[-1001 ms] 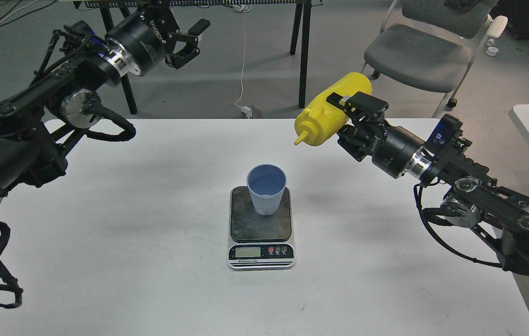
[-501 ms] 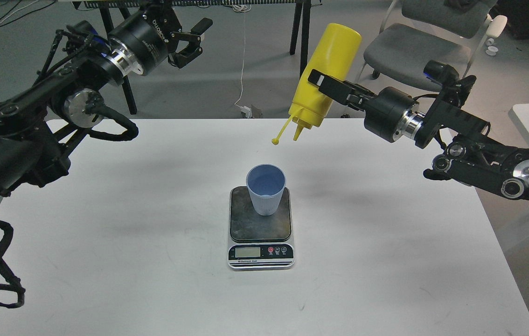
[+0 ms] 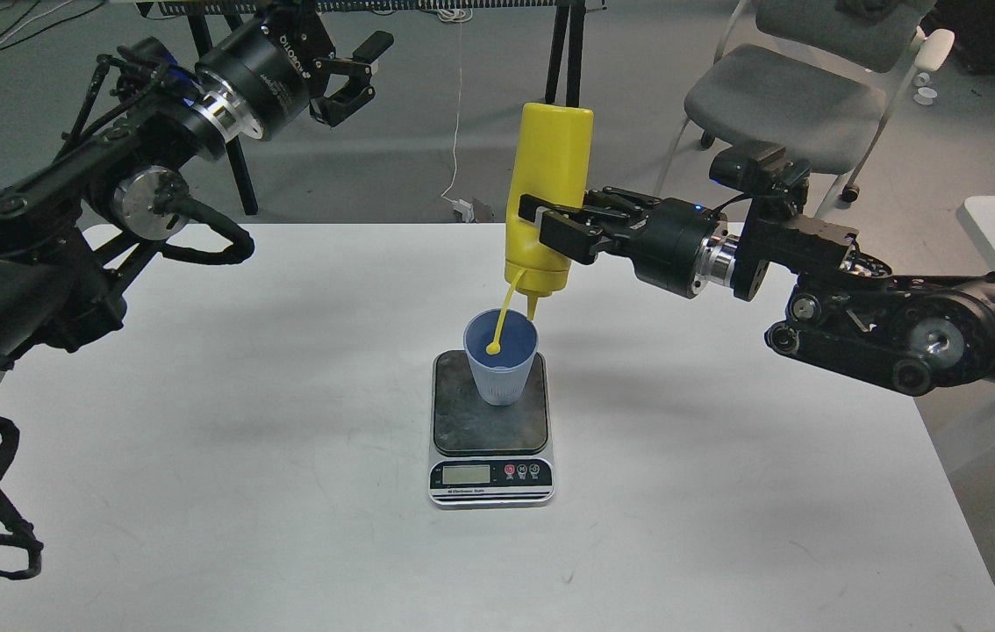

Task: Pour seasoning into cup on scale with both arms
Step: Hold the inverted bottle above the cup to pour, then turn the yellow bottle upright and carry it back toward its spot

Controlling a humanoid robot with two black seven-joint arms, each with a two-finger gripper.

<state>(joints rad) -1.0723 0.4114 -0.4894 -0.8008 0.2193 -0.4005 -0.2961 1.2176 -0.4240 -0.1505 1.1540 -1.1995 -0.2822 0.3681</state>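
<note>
White worktop (image 3: 287, 421) under us. Our right pincer (image 3: 554, 230) is clamped on the yellow seasoning bottle (image 3: 547, 175), flipped nozzle-down right over the blue cup (image 3: 501, 364), cap strap dangling inside. Cup's standing on the scale (image 3: 490, 434). Left pincer (image 3: 355, 72) hangs spread open, well off to the side.

Yellow bottle (image 3: 547, 175) inverted above blue cup (image 3: 502, 364), on scale (image 3: 490, 430)

The left arm (image 3: 252, 75) wrist housing carries white lettering, upside down and not reliably legible. The scale (image 3: 491, 430) has a printed line below its LCD (too small to read).
</note>
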